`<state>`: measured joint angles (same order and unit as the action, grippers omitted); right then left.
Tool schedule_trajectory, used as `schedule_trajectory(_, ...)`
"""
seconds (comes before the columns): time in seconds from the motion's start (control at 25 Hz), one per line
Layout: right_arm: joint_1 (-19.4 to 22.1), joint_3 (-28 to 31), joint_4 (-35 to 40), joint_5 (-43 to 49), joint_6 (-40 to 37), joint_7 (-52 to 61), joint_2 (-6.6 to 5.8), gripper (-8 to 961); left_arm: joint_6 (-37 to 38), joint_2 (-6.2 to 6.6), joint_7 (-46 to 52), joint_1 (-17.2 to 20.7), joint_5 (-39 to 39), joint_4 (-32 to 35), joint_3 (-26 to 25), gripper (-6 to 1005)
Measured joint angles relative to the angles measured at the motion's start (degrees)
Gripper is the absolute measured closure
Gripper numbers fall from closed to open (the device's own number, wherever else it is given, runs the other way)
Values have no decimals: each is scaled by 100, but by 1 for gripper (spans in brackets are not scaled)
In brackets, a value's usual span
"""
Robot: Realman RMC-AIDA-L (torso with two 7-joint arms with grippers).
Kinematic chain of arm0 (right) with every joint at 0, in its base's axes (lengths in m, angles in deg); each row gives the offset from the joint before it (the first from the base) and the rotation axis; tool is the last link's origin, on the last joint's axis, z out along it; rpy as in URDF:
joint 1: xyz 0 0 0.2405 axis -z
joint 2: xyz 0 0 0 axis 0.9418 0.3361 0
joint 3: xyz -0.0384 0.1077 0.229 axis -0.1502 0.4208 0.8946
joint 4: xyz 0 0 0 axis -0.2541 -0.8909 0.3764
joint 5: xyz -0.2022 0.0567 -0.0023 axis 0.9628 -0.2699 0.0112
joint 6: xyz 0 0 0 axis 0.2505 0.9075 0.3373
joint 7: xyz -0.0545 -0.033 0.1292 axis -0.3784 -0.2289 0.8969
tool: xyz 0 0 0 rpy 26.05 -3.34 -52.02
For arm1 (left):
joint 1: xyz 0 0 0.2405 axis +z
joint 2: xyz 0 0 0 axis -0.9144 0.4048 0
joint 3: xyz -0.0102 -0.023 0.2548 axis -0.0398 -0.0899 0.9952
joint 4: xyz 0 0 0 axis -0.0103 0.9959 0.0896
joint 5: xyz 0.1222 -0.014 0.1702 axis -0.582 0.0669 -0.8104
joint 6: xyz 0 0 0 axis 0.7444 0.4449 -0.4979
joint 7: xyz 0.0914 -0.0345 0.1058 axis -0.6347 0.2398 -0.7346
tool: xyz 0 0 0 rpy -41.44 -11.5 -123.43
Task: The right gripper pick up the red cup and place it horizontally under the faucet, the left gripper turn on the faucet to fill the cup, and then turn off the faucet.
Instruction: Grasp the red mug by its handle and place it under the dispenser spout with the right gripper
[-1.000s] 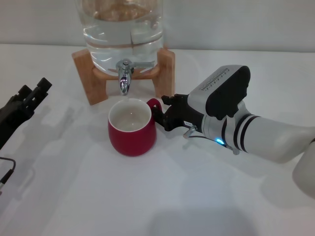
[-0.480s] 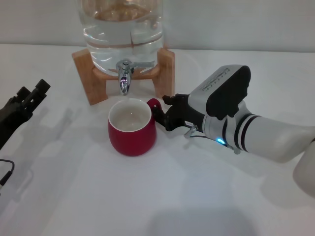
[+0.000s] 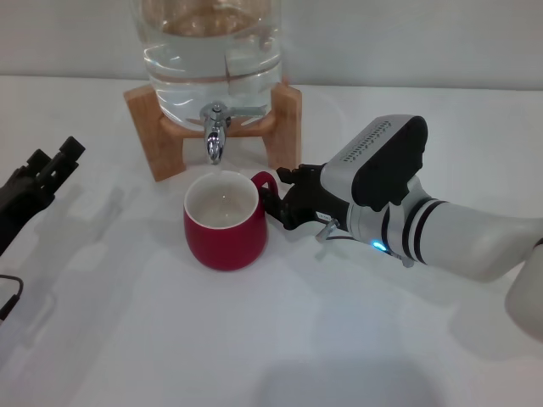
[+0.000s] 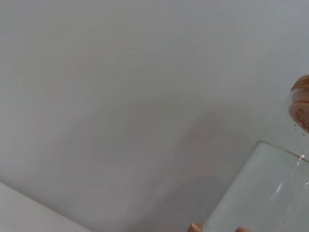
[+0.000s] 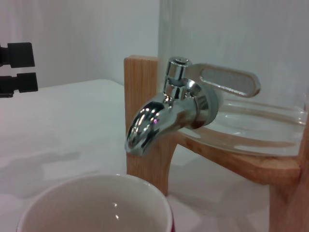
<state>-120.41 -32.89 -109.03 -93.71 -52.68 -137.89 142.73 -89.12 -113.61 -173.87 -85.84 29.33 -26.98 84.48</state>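
Note:
The red cup [image 3: 225, 233] stands upright on the white table, its white inside empty, just below and in front of the faucet [image 3: 215, 136]. My right gripper [image 3: 277, 203] is part open at the cup's handle from the right side. In the right wrist view the chrome faucet [image 5: 166, 111] hangs just above the far rim of the cup [image 5: 96, 203], its lever pointing sideways, and no water runs. My left gripper [image 3: 53, 158] hovers at the far left, apart from the faucet, fingers wide apart; it also shows in the right wrist view [image 5: 17, 68].
The clear glass water jar [image 3: 212, 51] sits on a wooden stand [image 3: 153, 127] at the back centre. The left wrist view shows only a plain wall and an edge of the jar [image 4: 260, 193]. A black cable [image 3: 7, 297] lies at the left edge.
The right gripper has nudged the cup slightly to the left under the spout. The left gripper has stayed where it was.

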Motion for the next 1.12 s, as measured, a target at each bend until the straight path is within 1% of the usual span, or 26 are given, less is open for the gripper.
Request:
schedule_trajectory(0.4, -48, 2, -14, 83, -129, 7, -1, 560, -4, 7, 0, 1, 0, 15, -4, 161)
schedule_trajectory(0.64, -55, 2, -68, 172, -229, 44, -39, 560, 0, 7, 0, 9, 0, 18, -13, 161)
schedule_trajectory(0.92, -13, 43, -45, 173, -177, 70, -49, 560, 28, 8, 0, 9, 0, 34, -13, 162)
schedule_trajectory(1.12, 81, 74, -34, 172, 21, 80, -54, 560, 34, 8, 0, 10, 1, 35, -12, 162)
